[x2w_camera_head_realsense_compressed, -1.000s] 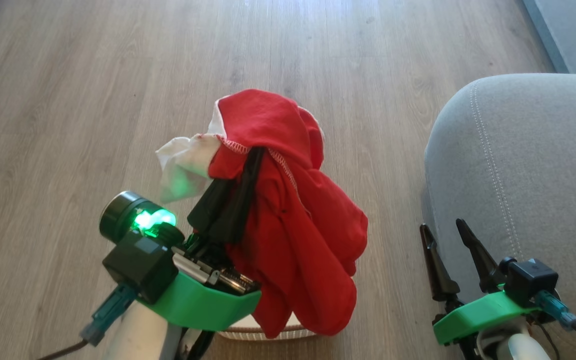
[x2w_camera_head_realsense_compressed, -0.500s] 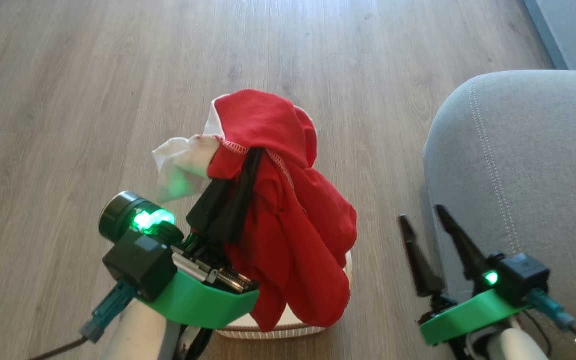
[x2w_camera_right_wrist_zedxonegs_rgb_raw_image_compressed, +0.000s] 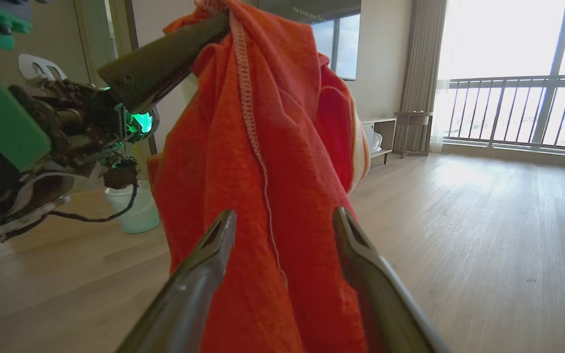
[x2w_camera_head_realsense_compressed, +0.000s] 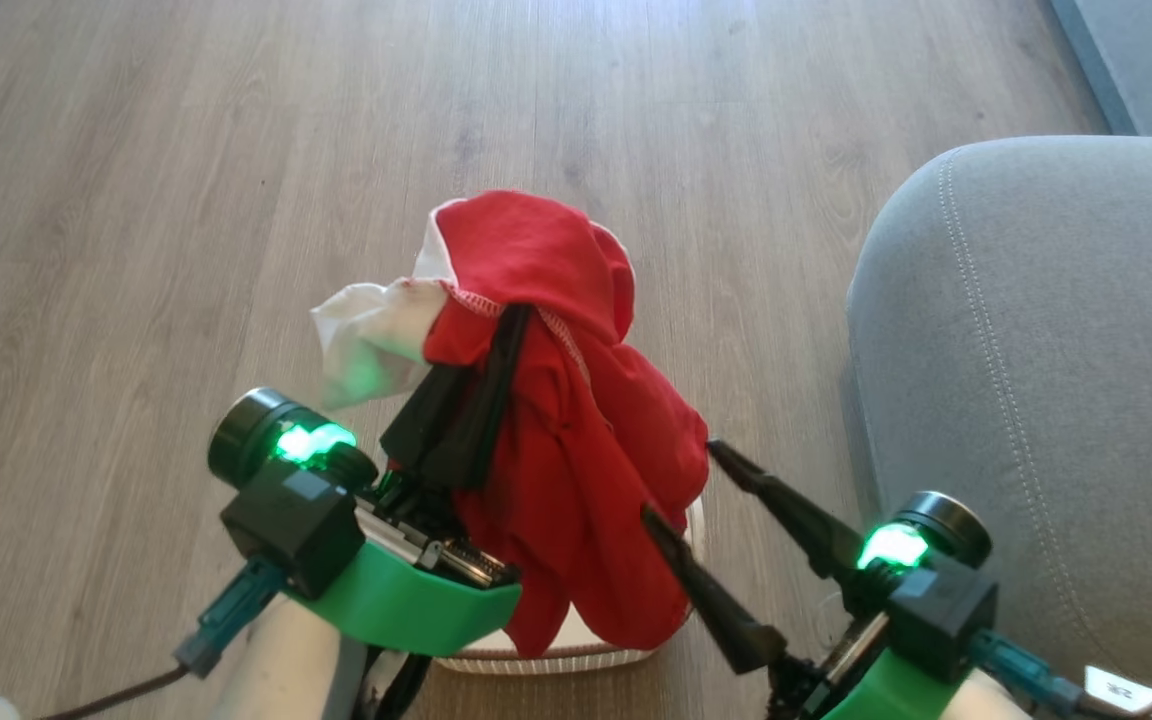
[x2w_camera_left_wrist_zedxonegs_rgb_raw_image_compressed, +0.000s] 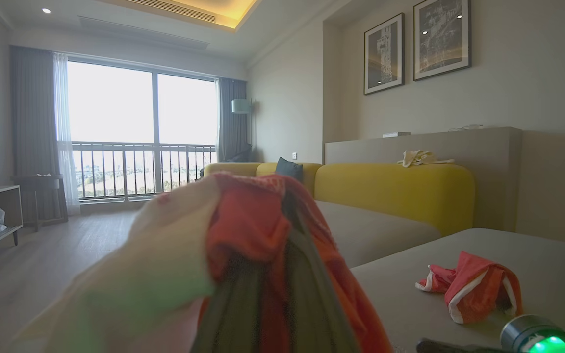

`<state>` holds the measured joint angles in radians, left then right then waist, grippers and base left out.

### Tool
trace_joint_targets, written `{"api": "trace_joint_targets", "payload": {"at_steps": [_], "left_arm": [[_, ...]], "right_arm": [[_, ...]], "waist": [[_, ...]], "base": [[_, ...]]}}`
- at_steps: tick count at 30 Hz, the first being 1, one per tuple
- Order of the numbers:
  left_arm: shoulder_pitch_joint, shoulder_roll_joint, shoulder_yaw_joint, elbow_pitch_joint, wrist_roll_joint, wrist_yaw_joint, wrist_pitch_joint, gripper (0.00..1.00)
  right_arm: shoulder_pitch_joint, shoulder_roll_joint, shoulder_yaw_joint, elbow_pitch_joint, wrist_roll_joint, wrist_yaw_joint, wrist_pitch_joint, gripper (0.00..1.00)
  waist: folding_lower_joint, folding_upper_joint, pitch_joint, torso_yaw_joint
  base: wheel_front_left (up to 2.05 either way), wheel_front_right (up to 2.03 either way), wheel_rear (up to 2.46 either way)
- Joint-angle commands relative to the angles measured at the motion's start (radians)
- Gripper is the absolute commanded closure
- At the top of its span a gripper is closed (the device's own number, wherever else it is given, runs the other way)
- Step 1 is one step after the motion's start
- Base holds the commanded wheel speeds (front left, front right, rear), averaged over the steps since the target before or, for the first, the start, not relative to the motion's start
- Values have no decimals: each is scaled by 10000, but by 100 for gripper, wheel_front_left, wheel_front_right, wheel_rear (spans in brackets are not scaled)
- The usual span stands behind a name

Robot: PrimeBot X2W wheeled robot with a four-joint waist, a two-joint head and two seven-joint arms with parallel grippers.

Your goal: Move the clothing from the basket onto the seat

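My left claw [x2w_camera_head_realsense_compressed: 506, 330] pinches the clothing [x2w_camera_head_realsense_compressed: 576, 440] at its top: soft, light, limp. I'd take its hanging fold with my spread right claw [x2w_camera_head_realsense_compressed: 678, 478].

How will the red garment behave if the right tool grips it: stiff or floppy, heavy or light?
Probably very floppy: the red garment hangs in loose folds from the left tool. It seems light, since one pinch carries it. The open right tool would likely catch only a fold.
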<state>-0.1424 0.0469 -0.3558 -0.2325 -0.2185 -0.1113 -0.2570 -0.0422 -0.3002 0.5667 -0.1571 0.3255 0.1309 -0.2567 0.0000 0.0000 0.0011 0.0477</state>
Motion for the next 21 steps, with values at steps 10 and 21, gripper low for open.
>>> {"api": "trace_joint_targets", "payload": {"at_steps": [10, 21], "left_arm": [[-561, 33, -462, -229, 84, -96, -47, 100], [-674, 33, -1718, -161, 233, -169, -47, 100]], "right_arm": [[-1123, 198, 573, 209, -1012, -2, -51, 0], [-1385, 660, 195, 896, -1318, -2, -51, 0]], "waist": [[0, 0, 67, 214], [0, 0, 27, 374]], "base": [[0, 0, 0], [0, 0, 0]]}}
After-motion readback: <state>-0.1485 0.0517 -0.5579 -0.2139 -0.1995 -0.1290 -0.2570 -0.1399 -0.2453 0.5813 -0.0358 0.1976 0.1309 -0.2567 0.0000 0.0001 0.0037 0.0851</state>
